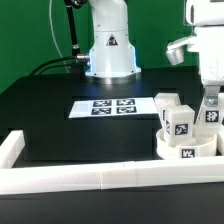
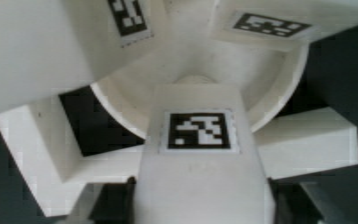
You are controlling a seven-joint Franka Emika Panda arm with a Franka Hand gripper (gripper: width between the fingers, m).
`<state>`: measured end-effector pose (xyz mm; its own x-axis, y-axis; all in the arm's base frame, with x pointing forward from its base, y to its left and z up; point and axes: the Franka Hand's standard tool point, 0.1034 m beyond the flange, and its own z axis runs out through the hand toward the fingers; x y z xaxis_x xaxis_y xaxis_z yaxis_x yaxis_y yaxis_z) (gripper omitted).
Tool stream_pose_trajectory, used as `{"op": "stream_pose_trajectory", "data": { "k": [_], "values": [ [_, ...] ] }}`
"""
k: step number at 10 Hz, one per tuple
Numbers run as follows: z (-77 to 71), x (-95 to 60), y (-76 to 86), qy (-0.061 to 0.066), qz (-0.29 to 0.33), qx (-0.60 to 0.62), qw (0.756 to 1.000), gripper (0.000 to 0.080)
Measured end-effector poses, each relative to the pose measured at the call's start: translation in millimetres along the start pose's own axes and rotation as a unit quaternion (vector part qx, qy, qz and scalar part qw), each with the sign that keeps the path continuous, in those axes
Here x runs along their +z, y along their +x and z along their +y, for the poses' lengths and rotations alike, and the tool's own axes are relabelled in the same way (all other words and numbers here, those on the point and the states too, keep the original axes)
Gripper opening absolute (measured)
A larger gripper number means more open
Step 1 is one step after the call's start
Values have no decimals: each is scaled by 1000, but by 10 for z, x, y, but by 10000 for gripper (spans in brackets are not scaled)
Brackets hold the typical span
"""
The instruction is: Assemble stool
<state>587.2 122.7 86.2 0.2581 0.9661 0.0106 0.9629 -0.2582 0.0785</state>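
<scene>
The round white seat (image 1: 187, 151) lies on the black table at the exterior view's right, against the white border rail. Two white tagged legs (image 1: 165, 112) (image 1: 180, 123) stand upright in it. My gripper (image 1: 211, 101) is shut on the third leg (image 1: 211, 114) and holds it upright over the seat's right side. In the wrist view this held leg (image 2: 201, 135), with its tag facing the camera, runs out from between my gripper (image 2: 202, 206). Below it lies the seat (image 2: 167, 85), with the other two legs (image 2: 126, 20) (image 2: 270, 25) beyond. Whether the held leg's end sits in a socket is hidden.
The marker board (image 1: 105, 106) lies flat on the table in front of the robot base (image 1: 110, 50). The long white border rail (image 1: 90, 178) runs along the table's near edge and turns back at the exterior view's left (image 1: 12, 148).
</scene>
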Motion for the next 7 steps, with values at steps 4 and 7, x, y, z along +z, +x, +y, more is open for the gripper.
{"op": "stream_pose_trajectory", "data": {
  "k": [4, 7],
  "values": [
    [-18, 11, -6, 5, 4, 181, 983, 334],
    [-52, 20, 30, 9, 4, 403, 915, 334]
  ]
}}
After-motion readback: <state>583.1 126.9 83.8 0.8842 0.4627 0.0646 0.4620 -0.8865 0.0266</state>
